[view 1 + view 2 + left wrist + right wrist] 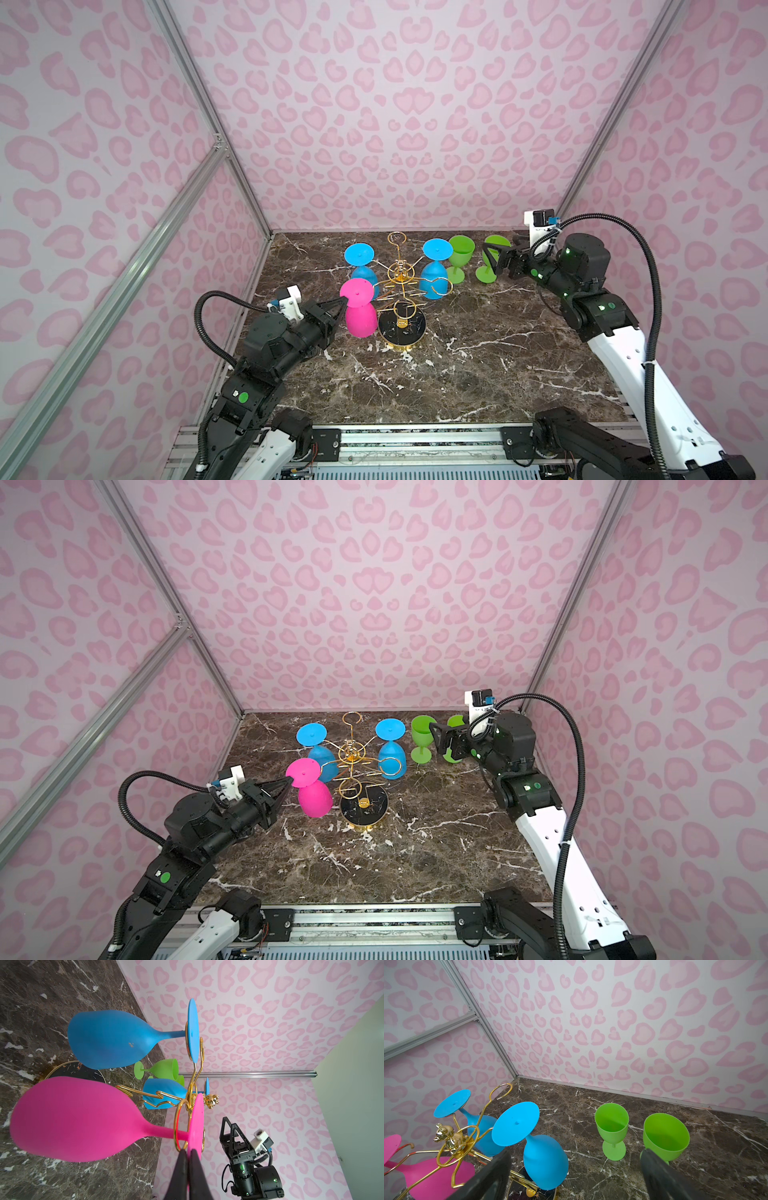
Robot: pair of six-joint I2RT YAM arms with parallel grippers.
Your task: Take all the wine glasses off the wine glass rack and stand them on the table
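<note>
The gold wire wine glass rack [401, 270] [351, 752] stands on its round black base at the table's back middle. A pink wine glass [359, 318] [316, 798] [72, 1118] hangs upside down from its front-left arm. My left gripper [343, 301] [188, 1151] is shut on the outer edge of that glass's flat foot, whose stem sits in the gold loop. My right gripper [494, 259] [576, 1153] stands open at the back right, holding nothing.
Two blue glasses [359, 253] [434, 280] hang upside down from the rack's rear arms. Two green glasses [612, 1126] [664, 1136] stand upright on the marble table [478, 374] by the right gripper. Pink-patterned walls close in the back and sides.
</note>
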